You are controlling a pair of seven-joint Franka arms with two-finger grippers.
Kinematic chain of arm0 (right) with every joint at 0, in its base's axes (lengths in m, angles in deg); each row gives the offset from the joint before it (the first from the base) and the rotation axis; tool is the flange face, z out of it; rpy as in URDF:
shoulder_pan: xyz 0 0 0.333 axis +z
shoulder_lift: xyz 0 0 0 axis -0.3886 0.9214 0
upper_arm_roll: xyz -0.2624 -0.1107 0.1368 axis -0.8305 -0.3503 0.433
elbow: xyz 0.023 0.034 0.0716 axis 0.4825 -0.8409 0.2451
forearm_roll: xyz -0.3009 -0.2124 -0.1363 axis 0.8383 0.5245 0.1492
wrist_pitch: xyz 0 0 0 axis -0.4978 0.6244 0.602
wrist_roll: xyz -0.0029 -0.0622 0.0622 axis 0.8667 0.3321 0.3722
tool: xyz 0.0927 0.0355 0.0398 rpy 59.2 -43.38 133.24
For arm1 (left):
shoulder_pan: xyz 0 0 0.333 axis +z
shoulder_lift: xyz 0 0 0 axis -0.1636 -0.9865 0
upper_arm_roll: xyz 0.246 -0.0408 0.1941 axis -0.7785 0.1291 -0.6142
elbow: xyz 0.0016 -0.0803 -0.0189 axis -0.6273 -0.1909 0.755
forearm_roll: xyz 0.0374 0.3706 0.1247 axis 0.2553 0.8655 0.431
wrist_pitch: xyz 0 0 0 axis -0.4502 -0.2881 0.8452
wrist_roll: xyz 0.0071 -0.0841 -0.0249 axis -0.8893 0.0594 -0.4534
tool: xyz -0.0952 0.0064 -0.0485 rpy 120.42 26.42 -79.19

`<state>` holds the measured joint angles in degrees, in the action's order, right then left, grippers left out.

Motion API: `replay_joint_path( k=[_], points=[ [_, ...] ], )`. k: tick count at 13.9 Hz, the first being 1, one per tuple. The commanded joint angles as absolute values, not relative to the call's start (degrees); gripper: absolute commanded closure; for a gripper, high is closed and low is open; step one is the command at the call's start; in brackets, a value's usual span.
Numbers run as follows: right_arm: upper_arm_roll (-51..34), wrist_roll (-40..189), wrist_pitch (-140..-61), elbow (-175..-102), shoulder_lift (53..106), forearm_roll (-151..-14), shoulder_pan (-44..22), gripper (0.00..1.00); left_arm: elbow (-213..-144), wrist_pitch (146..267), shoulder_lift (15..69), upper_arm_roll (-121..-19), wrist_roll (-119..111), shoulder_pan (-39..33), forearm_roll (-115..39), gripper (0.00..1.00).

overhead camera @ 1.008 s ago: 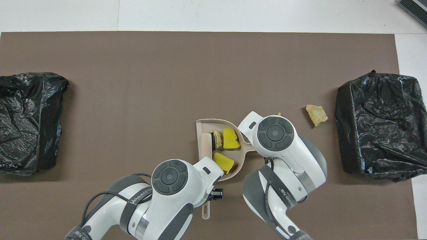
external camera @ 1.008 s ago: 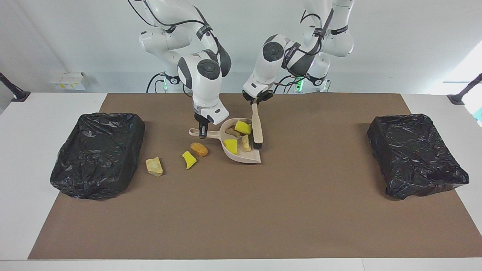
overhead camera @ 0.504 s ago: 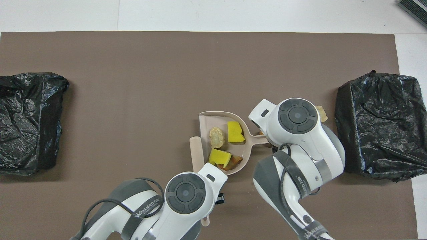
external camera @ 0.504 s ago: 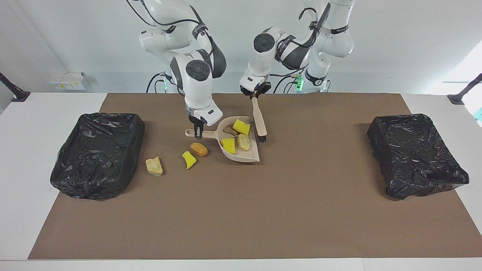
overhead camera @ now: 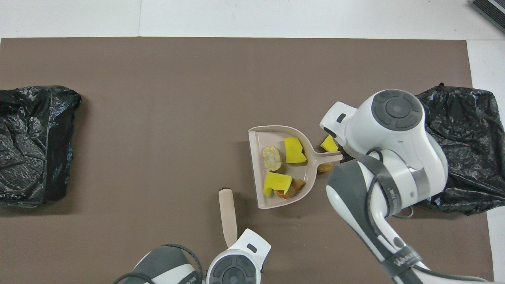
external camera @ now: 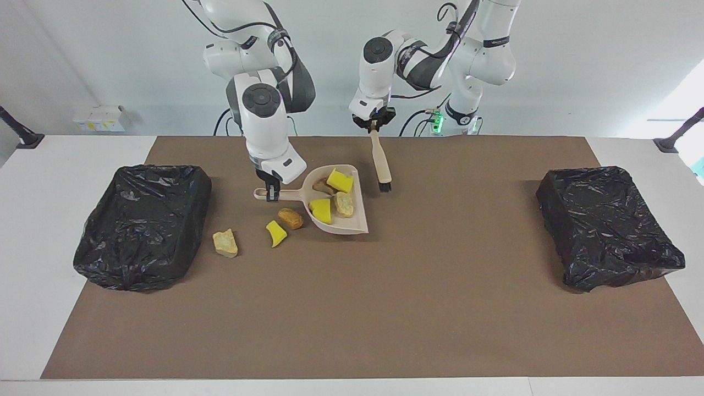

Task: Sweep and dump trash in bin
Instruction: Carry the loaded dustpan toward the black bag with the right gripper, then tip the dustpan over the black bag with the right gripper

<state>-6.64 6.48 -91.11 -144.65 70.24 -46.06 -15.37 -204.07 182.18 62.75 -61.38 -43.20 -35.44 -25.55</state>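
Brown matting (external camera: 385, 308) is covering the white desk (external camera: 33, 220), with a pale wall rising past the robots. In the facing view, a black-lined bin (external camera: 143, 225) is sitting at the right arm's end and a second bin (external camera: 610, 228) at the left arm's end. The right gripper (external camera: 271, 192) is clamped shut on the handle of the dustpan (external camera: 352, 223), which is being held up, tilted, over the mat. Four pieces of trash (external camera: 322, 209) are lying in the pan: two yellow wedges and two tan lumps. Three more are resting on the mat between the pan and the nearer bin: an orange-brown lump (external camera: 290, 218), a yellow wedge (external camera: 276, 233) and a tan chunk (external camera: 225, 243). The left gripper (external camera: 373, 127) is closed on the top of the brush (external camera: 381, 162), which is hanging bristles down beside the pan, apart from it.

From overhead, the dustpan (overhead camera: 258, 173) is showing its four pieces (overhead camera: 294, 150), the brush (overhead camera: 228, 211) is pointing away from the robots, and the right arm is hiding part of the bin (overhead camera: 465, 157) at its end. The yellow wedge (overhead camera: 329, 144) and brown lump (overhead camera: 325, 167) are peeking out beside the pan's handle.
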Motion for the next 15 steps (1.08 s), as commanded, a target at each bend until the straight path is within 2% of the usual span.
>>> replay_joint_path(
  k=[1,5,9,15],
  points=[
    [-6.11,-0.77,-88.02,-141.21,70.14,-47.37,-20.48,1.0,-208.01,185.11,65.56,-62.01,-44.55,-37.16,-25.0,1.0],
    [-6.38,-7.46,-83.89,-137.16,70.14,-47.37,-26.72,1.0,-212.75,194.34,64.86,-61.92,-41.75,-39.62,-27.02,1.0],
    [-6.55,-13.01,-81.52,-133.83,69.88,-46.41,-33.14,1.0,-212.93,192.16,64.33,-62.01,-34.63,-36.82,-32.47,1.0],
    [-8.84,-13.62,-81.69,-133.64,69.18,-43.44,-42.19,1.0,-212.93,190.39,64.33,-62.18,-33.74,-35.68,-33.71,1.0]
  ],
)
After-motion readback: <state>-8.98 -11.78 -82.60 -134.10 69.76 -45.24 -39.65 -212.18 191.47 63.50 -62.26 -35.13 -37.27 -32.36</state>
